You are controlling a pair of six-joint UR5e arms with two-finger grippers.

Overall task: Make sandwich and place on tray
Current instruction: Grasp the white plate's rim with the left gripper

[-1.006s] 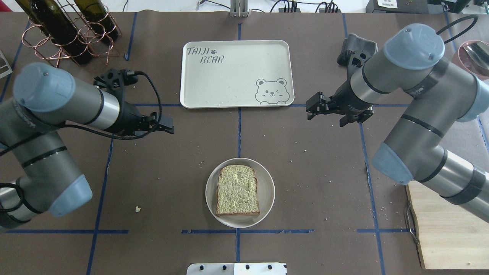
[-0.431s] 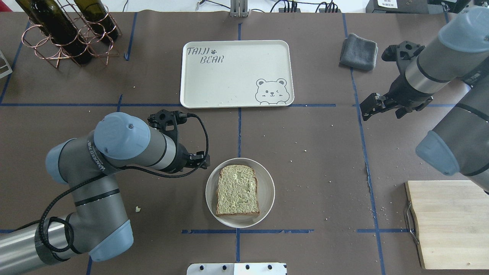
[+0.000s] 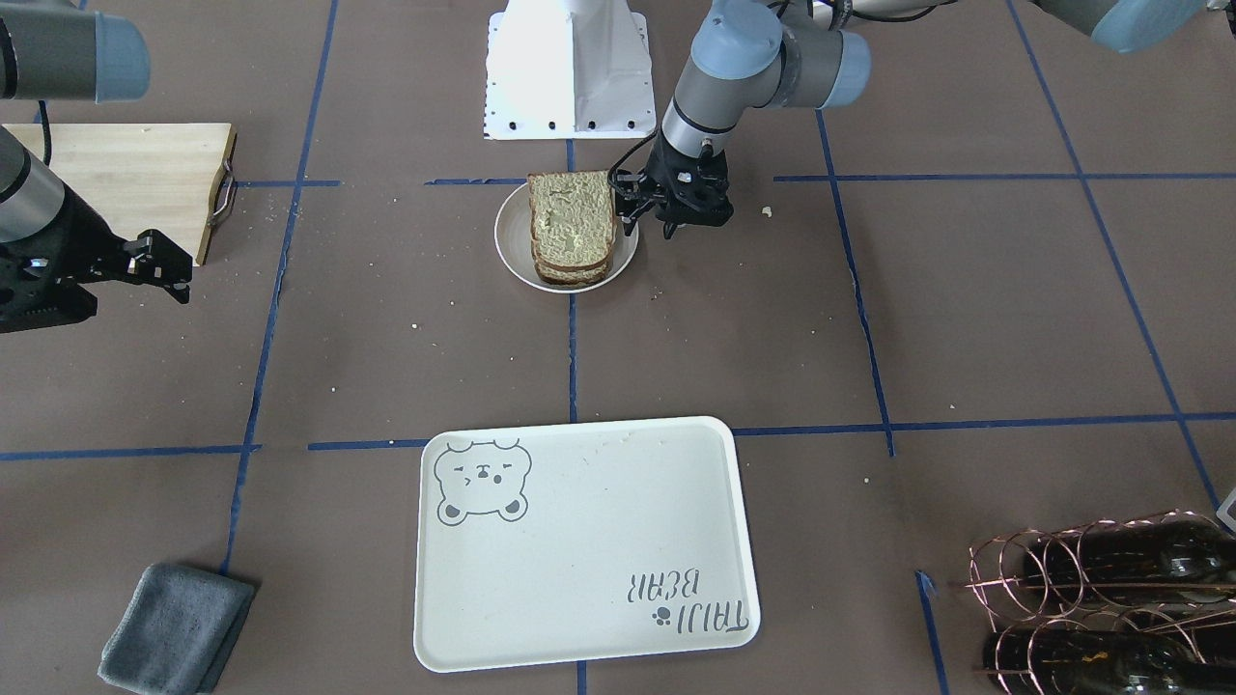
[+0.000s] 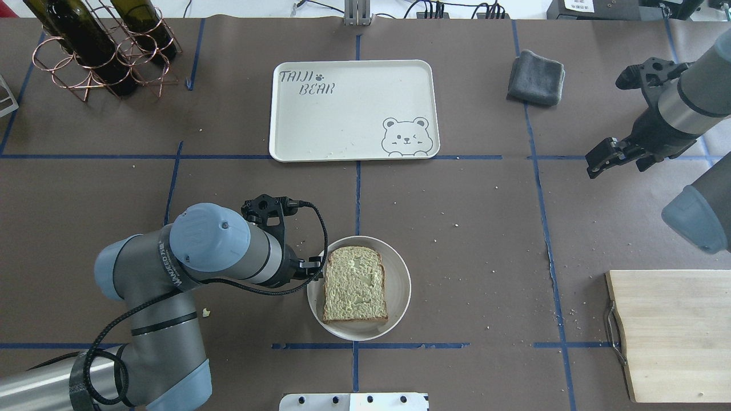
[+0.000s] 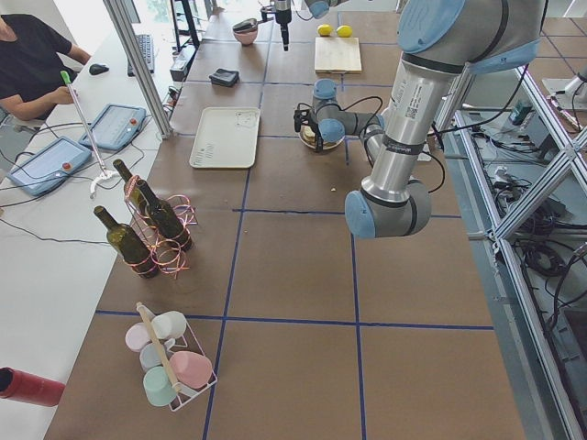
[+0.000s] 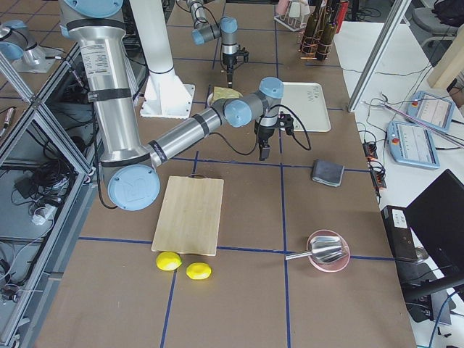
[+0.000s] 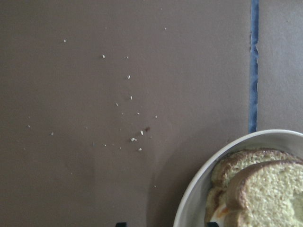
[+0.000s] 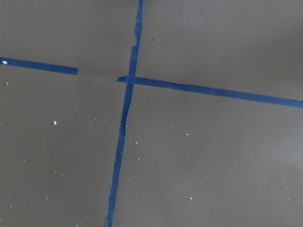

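The sandwich (image 4: 354,283) is two greenish-tan bread slices stacked on a small round white plate (image 4: 400,274) near the table's front centre. In the left wrist view the sandwich (image 7: 265,189) shows a sliver of white and orange egg (image 7: 220,213) between the slices. My left gripper (image 4: 320,268) is open, low at the plate's left rim, and pointed at the sandwich; it also shows in the front-facing view (image 3: 623,200). My right gripper (image 4: 594,164) is open and empty, far right above bare table. The cream tray (image 4: 354,108) with the bear drawing lies empty at the back centre.
A grey folded cloth (image 4: 535,69) lies to the right of the tray. A wooden cutting board (image 4: 674,331) lies at the front right. A copper rack of wine bottles (image 4: 103,45) stands at the back left. Crumbs dot the brown paper.
My left arm has swung forward and down until its gripper reached the plate's left rim. My right arm has pulled back to the right, away from the centre.
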